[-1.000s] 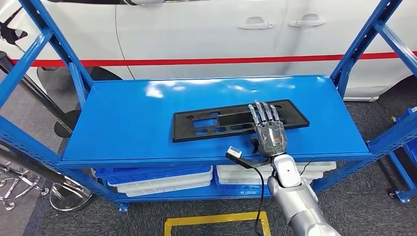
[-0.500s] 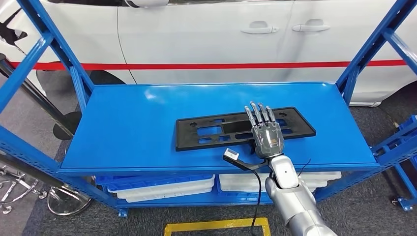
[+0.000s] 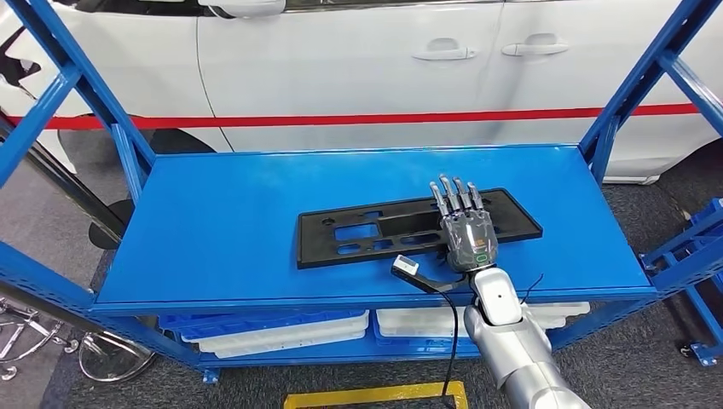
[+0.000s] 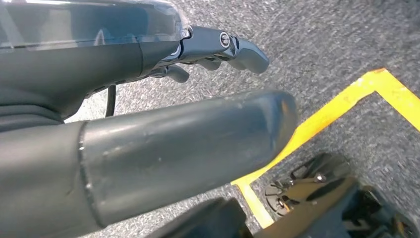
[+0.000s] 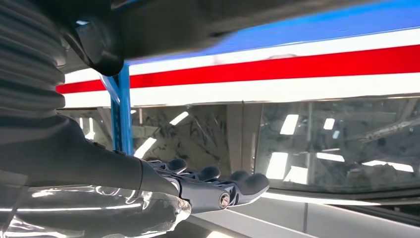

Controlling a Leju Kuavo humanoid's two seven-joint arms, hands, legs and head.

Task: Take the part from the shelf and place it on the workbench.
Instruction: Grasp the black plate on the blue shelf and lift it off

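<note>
The right hand (image 3: 467, 228) lies with fingers straight and spread atop the flat, slotted black plastic part (image 3: 375, 228) on the glossy blue metal shelf (image 3: 230, 213); the left hand's (image 4: 218, 47) grip cannot be told

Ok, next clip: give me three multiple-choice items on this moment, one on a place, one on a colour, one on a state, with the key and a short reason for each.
1. Where does the black part lie?
A. on the top board of the blue shelf
B. on the floor
C. in a white bin under the shelf

2. What colour is the stripe along the white car behind the shelf?
A. green
B. red
C. yellow

3. How is the right hand?
A. hanging beside the robot's body
B. lifting the part high over the shelf
C. laid over the part with fingers stretched out

Key: 1 A, the part lies flat on the top board. 2 B, a red line runs across the doors. 3 C, the head view shows the fingers straight over the part, which is still on the shelf.
</note>
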